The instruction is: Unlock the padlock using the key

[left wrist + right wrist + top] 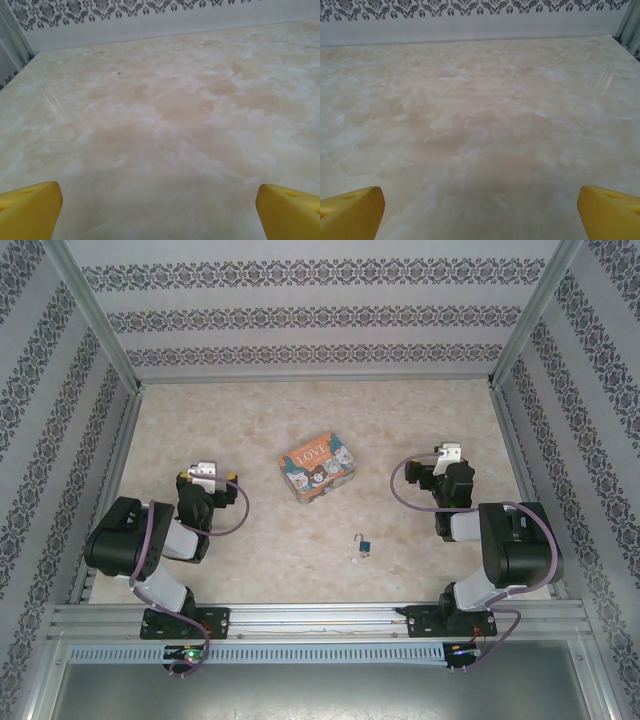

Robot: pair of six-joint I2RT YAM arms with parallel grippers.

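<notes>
Fingers [30, 207] of the left end effector [160, 212] and the right end effector [480, 212] stand wide apart, released over bare table [165, 110], while the padlock [366, 543] lies just below centre of the overhead frame, the key [357, 559] just beside it at lower left, both below the tin [318, 469].

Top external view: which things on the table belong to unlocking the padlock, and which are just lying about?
For the job:
padlock, front middle of the table
key, seemingly the tiny speck just in front of it
left fingers and right fingers, both open, holding nothing

Lying about:
picture tin lettered LOVE, farther back, apart from the padlock
</notes>
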